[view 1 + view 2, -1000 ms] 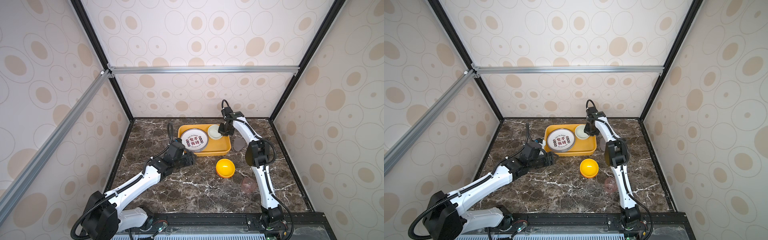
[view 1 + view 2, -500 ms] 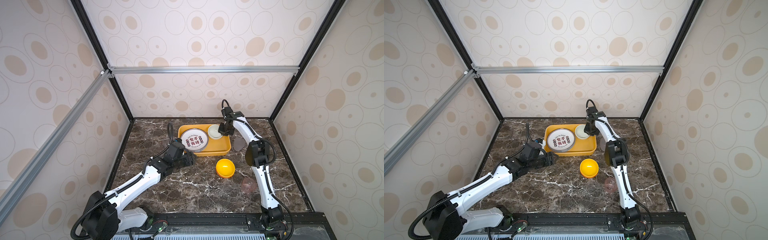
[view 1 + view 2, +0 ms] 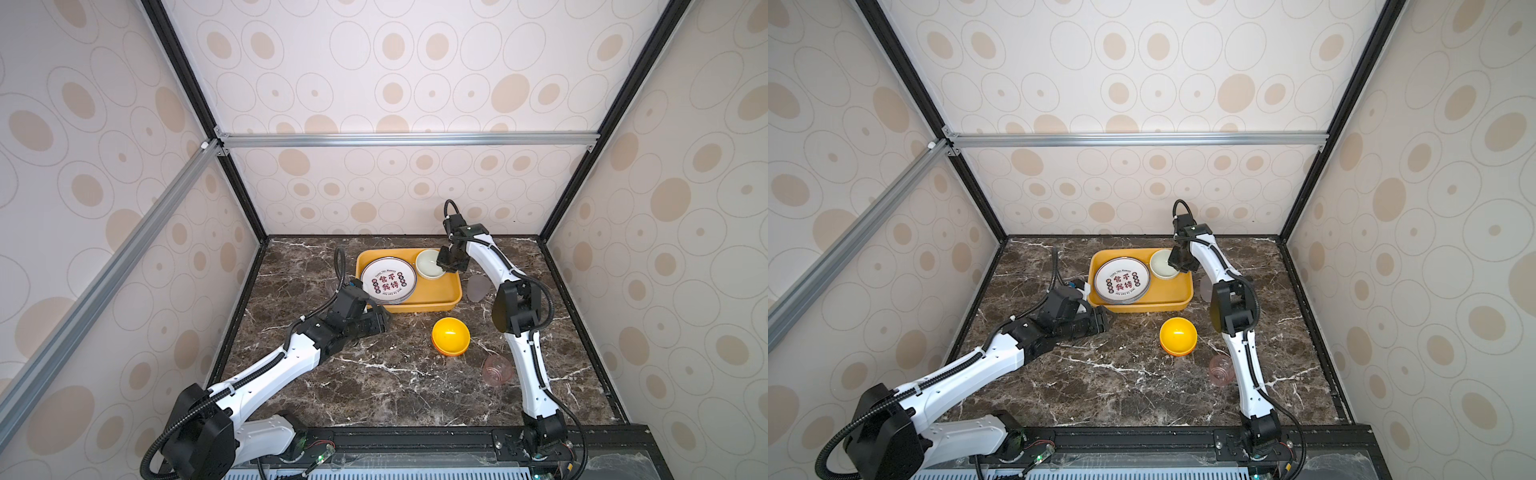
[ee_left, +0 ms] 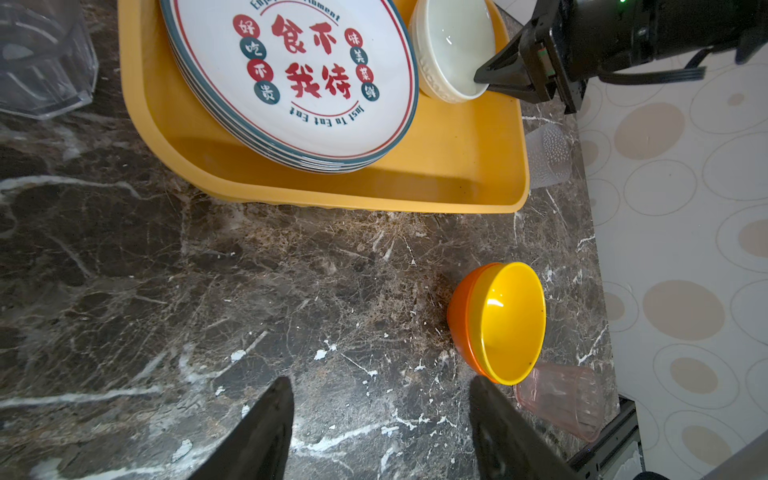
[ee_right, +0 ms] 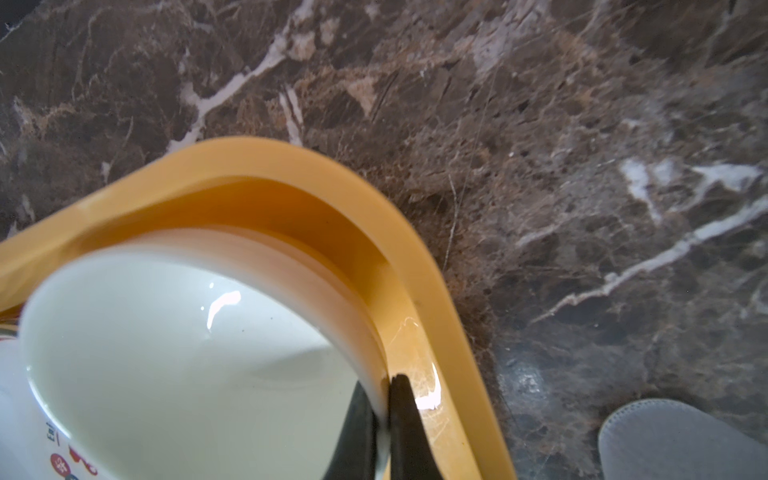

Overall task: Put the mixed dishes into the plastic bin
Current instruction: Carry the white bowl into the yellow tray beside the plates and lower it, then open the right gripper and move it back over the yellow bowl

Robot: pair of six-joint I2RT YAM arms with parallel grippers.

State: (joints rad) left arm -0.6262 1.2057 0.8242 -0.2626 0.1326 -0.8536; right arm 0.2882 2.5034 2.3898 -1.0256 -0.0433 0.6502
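The yellow-orange plastic bin [image 3: 415, 306] [image 3: 1142, 308] lies at the back middle of the marble table. A stack of white plates with red Chinese characters [image 3: 388, 279] [image 4: 291, 79] fills its left half. In its far right corner is a cream bowl [image 3: 428, 264] [image 5: 187, 353], and my right gripper [image 3: 446, 264] [image 5: 380, 382] is shut on that bowl's rim. My left gripper [image 3: 380, 322] [image 4: 380, 384] stands open and empty over bare table just in front of the bin. Nested orange and yellow bowls [image 3: 451, 336] [image 4: 498, 320] sit right of it.
A pink cup [image 3: 496, 370] [image 4: 557, 401] lies near the right arm's lower link. A grey cup [image 3: 477, 288] [image 5: 681, 440] lies just right of the bin. A clear cup [image 4: 41, 58] stands left of the bin. Patterned walls enclose the table on three sides.
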